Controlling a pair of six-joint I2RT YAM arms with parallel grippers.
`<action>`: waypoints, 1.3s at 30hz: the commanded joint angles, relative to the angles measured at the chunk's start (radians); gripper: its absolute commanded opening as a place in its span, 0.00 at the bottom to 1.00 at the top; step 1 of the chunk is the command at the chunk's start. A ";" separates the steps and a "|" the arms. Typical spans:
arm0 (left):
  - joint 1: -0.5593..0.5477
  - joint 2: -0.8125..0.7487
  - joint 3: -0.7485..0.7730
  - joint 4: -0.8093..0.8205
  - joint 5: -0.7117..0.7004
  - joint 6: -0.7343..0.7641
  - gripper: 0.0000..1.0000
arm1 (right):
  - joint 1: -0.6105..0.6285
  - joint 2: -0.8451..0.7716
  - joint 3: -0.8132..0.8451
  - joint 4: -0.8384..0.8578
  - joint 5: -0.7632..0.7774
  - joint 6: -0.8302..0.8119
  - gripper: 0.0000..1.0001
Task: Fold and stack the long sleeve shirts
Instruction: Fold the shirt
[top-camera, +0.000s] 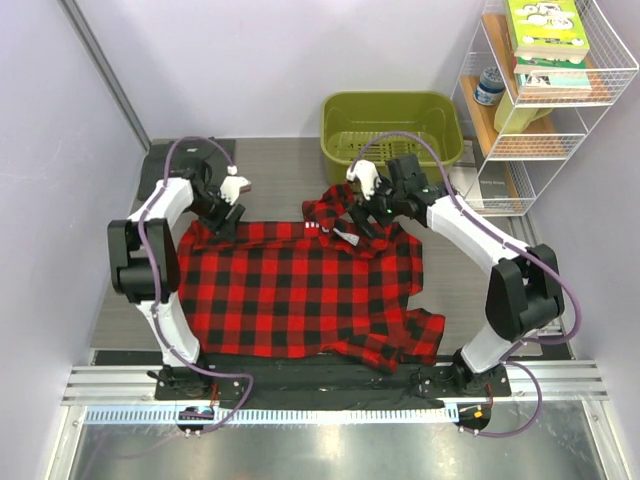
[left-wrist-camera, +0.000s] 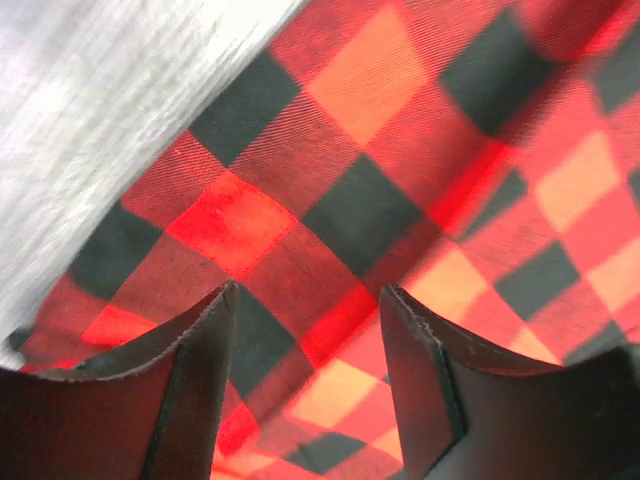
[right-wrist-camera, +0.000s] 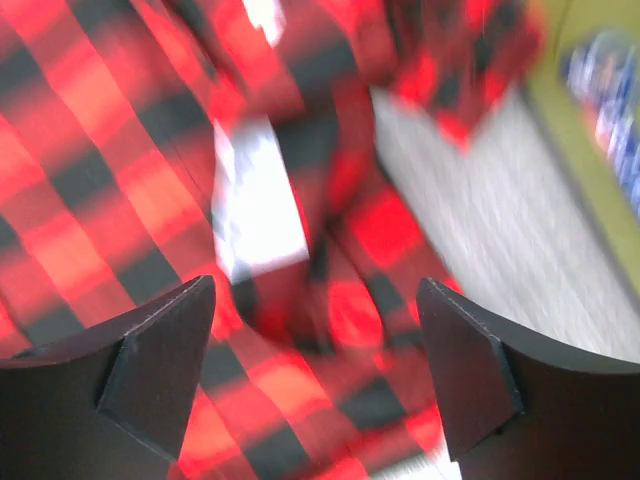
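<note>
**A:** Looking from above, where's the shirt?

**B:** The plaid shirt (top-camera: 300, 290) lies spread across the middle of the frame. One sleeve (top-camera: 405, 340) is bunched at lower right.

**A:** And the claws?

**B:** The left claw (top-camera: 228, 212) sits at the upper-left shoulder and the right claw (top-camera: 362, 215) by the collar (top-camera: 322, 208). Both are parted, gripping nothing.

**A:** Advice?

**B:** I'd pinch both top corners level, then carry them evenly toward the hem so the fold lands square.
</note>
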 joint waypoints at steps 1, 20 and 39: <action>0.000 -0.173 -0.037 0.110 0.091 -0.019 0.62 | 0.067 0.080 0.090 0.149 -0.035 0.221 0.88; 0.012 -0.549 -0.209 0.190 0.058 -0.175 0.67 | 0.141 0.514 0.419 0.335 0.054 0.328 0.60; 0.039 -0.664 -0.406 0.170 0.295 -0.071 0.68 | 0.299 -0.026 -0.317 0.255 -0.309 -0.600 0.58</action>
